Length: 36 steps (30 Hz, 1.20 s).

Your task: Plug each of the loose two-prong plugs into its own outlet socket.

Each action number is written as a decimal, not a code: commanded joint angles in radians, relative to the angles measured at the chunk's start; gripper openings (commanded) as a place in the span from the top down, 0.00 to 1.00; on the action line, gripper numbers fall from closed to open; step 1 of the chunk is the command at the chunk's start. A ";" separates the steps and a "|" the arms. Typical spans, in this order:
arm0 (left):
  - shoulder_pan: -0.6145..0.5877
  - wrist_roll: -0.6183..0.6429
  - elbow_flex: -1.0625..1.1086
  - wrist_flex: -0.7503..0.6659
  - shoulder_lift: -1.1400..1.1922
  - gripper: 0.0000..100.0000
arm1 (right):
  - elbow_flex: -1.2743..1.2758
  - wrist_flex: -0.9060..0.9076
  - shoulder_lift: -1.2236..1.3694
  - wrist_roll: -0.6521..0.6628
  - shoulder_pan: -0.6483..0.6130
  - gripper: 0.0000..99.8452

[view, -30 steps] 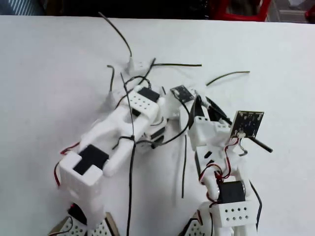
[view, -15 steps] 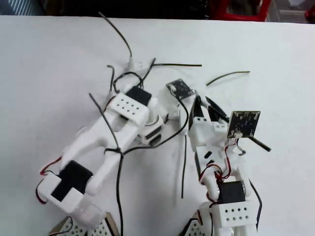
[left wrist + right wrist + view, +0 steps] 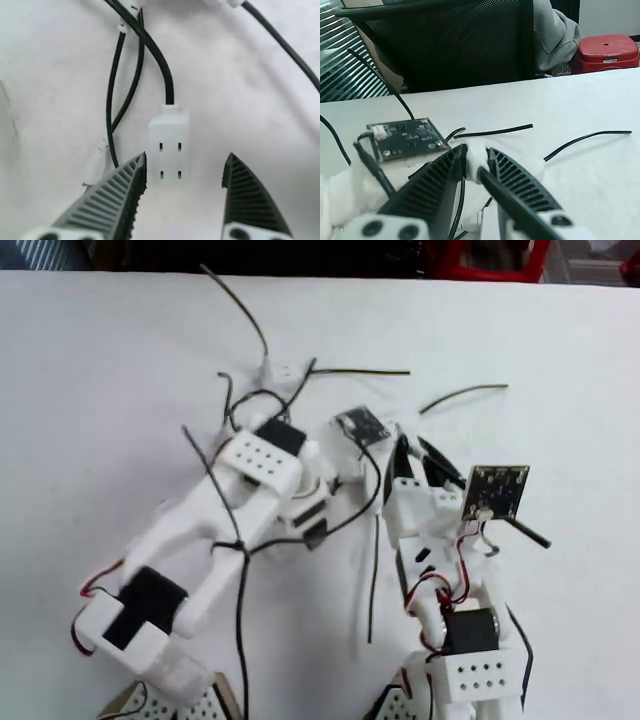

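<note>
Our left gripper (image 3: 186, 161) hangs spread over a white outlet socket (image 3: 169, 135). The socket lies flat on the white bench (image 3: 260, 100), slots up, and its black cord (image 3: 167, 75) runs away from it. Our right gripper (image 3: 476, 149) is pinching a white plug (image 3: 472, 157) beside a small circuit board (image 3: 405, 137).
</note>
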 commanded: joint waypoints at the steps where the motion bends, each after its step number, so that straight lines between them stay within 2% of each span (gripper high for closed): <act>1: -0.059 -0.002 -0.169 0.160 -0.035 0.76 | -0.011 -0.015 -0.005 0.011 -0.005 0.98; 4: -0.110 -0.002 -0.250 0.227 -0.036 0.83 | -0.011 -0.015 -0.005 0.012 -0.010 0.98; 8: -0.185 -0.011 -0.304 0.239 -0.036 0.97 | -0.009 -0.013 -0.005 0.012 -0.012 0.98; 12: -0.203 -0.003 -0.270 0.247 -0.084 0.98 | -0.002 -0.013 -0.005 0.014 -0.013 0.98; 17: -0.263 0.078 -0.146 0.192 -0.364 0.98 | 0.000 0.031 -0.004 0.072 -0.110 0.98; 24: -0.470 0.201 0.262 -0.069 -0.794 0.98 | -0.003 0.081 -0.004 0.094 -0.176 0.98; 26: -0.539 0.235 0.417 -0.169 -0.903 0.98 | -0.015 0.114 -0.004 0.146 -0.203 0.98; 30: -0.653 0.244 0.717 -0.359 -1.102 0.98 | -0.066 0.189 -0.004 0.222 -0.254 0.98; 36: -0.782 0.245 1.080 -0.663 -1.340 0.98 | -0.187 0.292 0.142 0.229 -0.358 0.98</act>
